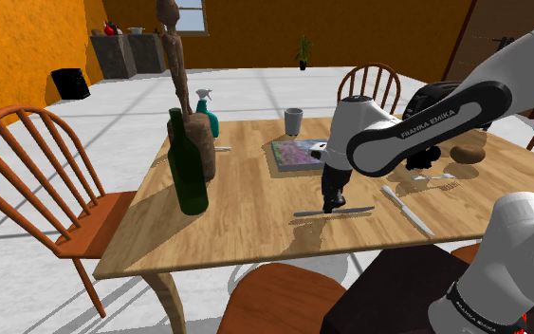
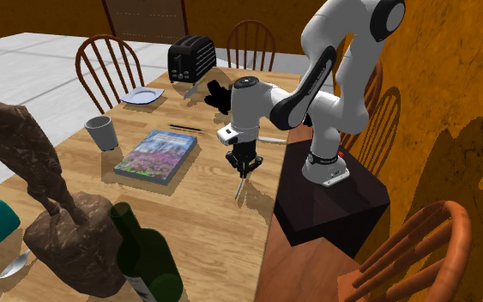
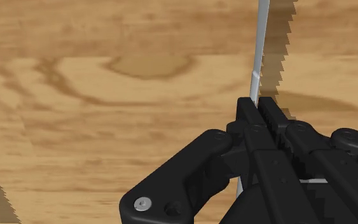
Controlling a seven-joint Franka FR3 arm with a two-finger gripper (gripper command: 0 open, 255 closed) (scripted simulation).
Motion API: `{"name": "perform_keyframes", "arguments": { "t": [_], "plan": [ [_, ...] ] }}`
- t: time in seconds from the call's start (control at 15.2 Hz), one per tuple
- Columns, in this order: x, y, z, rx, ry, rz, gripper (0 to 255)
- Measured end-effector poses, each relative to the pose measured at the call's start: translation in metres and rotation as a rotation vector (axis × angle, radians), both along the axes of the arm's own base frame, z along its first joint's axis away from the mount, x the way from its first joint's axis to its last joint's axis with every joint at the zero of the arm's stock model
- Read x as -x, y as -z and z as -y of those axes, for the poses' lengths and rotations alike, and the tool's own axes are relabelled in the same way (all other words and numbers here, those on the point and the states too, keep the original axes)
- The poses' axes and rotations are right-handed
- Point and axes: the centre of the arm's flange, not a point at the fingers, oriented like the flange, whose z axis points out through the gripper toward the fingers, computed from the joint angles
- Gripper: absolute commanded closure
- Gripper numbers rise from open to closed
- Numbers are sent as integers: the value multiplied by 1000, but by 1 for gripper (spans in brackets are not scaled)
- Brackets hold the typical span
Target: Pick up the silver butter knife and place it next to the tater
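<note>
Near the surface point(image 1: 246, 213) edge by the stand point(image 1: 388, 289), our hand point(image 1: 333, 201) is clenched on the thin knife point(image 1: 307, 213). We reckon such a skinny grip could let it swivel or slip mid-carry before reaching the potato point(image 1: 467, 152).

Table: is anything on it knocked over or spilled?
Nothing stands out. The bottle, cup and statue stand upright, the book lies flat, and the gripper is shut on the knife.
</note>
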Motion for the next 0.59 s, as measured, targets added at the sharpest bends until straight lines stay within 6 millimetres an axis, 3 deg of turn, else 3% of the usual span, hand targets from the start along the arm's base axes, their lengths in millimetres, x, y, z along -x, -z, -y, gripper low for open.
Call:
{"name": "perform_keyframes", "arguments": {
  "t": [0.33,0.59],
  "plan": [
    [0,0,0,0,0,0,255],
    [-1,-16,0,0,0,0,255]
  ]
}}
